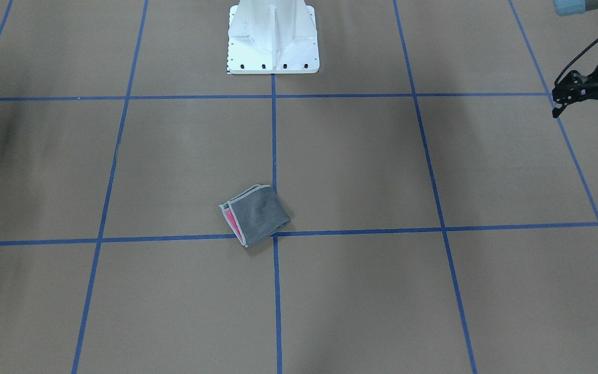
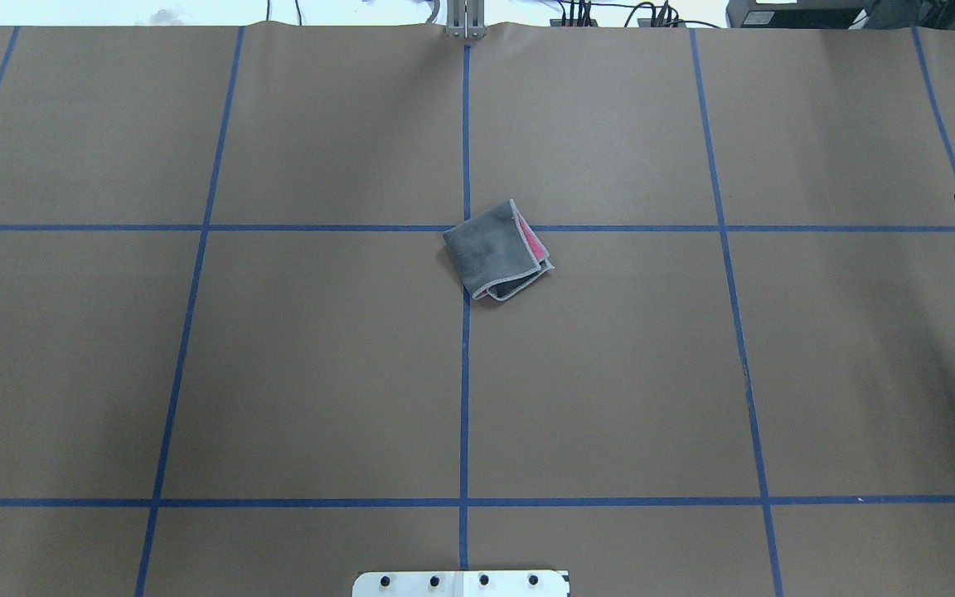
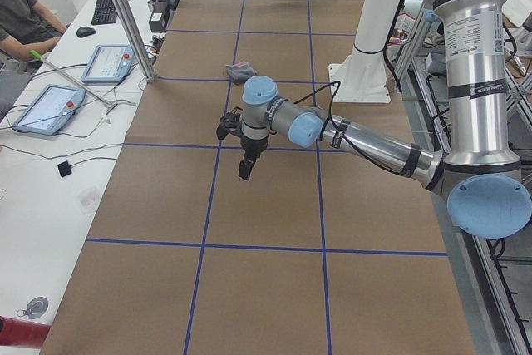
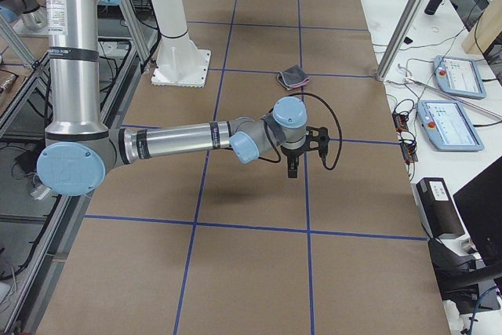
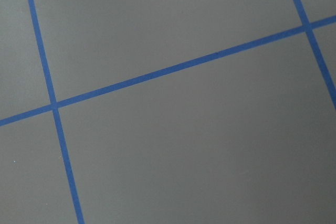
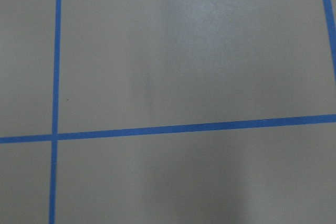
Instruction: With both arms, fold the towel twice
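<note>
1. Starting with the left gripper (image 1: 579, 118): spread apart, clamped on nothing, fingers pointing down. Hangs above the table (image 1: 361, 171), way off to the robot's left of the base (image 1: 273, 47).
2. The right gripper (image 4: 292, 164) is spread open too, holding nothing. Only shows properly from the side, plus a black sliver at the overhead edge. Hovers over bare table too, far out on the other side of the base.
3. Spotted the towel (image 1: 257, 213) straight out in front of the base, well apart from it, lying flat on the table.
4. Folded down to a small square, dark grey face up, sitting skewed to the tape (image 1: 423, 229) grid.
5. Shows a thin strip of pink along one edge, with light grey edging around it.
6. Sits across the tape line running out from the middle of the base, right at a crossing.
7. Nothing but table and tape on either wrist cam.
</note>
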Motion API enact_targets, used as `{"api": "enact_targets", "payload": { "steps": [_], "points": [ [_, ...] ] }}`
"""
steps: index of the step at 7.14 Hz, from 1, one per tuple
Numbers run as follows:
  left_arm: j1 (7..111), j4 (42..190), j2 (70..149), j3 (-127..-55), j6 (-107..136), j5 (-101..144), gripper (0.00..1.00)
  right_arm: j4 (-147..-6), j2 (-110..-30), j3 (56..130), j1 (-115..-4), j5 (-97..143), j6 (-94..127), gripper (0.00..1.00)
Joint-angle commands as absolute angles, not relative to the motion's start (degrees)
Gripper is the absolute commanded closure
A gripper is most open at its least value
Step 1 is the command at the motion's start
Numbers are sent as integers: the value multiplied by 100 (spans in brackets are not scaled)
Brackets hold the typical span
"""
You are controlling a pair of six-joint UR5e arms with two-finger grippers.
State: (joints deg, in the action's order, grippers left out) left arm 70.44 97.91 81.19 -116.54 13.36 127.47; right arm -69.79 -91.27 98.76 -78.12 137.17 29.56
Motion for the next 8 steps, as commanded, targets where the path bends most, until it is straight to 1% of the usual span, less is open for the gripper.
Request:
{"api": "enact_targets", "payload": {
  "steps": [1,2,3,4,5,8],
  "points": [
    [7303,9782,7973,-11549,1090,12981,0,-7951,-9097,10036,-8129,13737,1822,0],
    [7608,9652,7980,-11427,994,13121,0,-8328,-9079,10220,-8060,13737,1819,0],
    [7803,9363,8007,-11321,741,13601,0,-8802,-8888,10300,-8051,13729,1828,0],
    [8074,9186,8016,-11268,730,13762,0,-8963,-8860,10344,-8033,13729,1863,0],
    [8129,8880,8085,-11198,729,13825,0,-8965,-8868,10336,-7964,13702,1889,0],
    [8130,8859,8296,-11118,782,13790,0,-8947,-8868,10336,-7954,13728,1898,0]
  ]
}}
